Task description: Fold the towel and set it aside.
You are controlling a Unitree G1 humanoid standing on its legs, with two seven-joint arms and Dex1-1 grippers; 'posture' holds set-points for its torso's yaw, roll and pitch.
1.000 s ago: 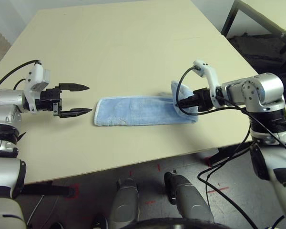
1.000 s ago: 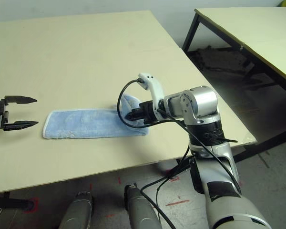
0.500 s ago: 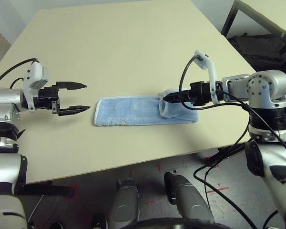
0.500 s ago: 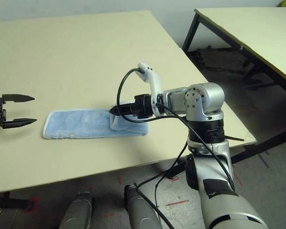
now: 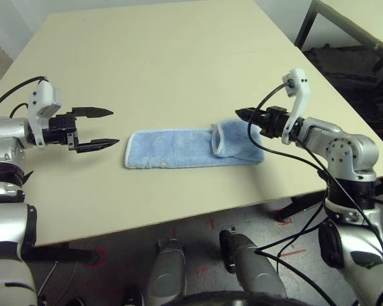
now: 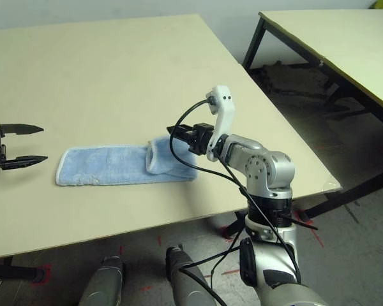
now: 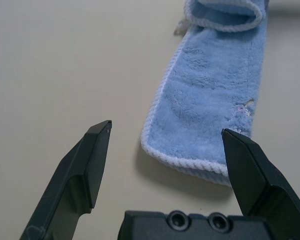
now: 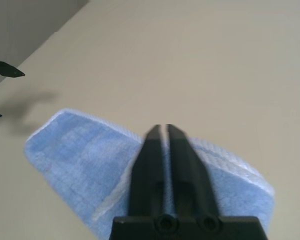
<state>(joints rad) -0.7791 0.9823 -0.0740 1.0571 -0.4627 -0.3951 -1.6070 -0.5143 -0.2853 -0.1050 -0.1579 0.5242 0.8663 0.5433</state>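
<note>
Right claw [image 5: 242, 113]: nearly closed and empty. One second earlier it was at the right end of the towel [image 5: 179, 148], with that end raised off the surface [image 5: 179, 57]. Half a second earlier it was carrying the end leftward over the strip. It has now let go, lifted clear and drawn back to the right, and its two fingers [image 8: 162, 150] lie nearly together above the cloth, holding nothing.

Result: the right end of the towel now lies doubled over, forming a short flap with a white-edged lip [image 5: 216, 139] across the strip. The towel lies flat as a long band near the front edge of the surface, between the two arms. It has not shifted otherwise.

Left claw [image 5: 96, 130]: wide open, hovering just left of the towel's left end, apart from it. It has held this position throughout.

Assessment: one partial fold is done. The flap covers only a small part of the length, so further folding is probably required, and the towel has not yet been set aside.
</note>
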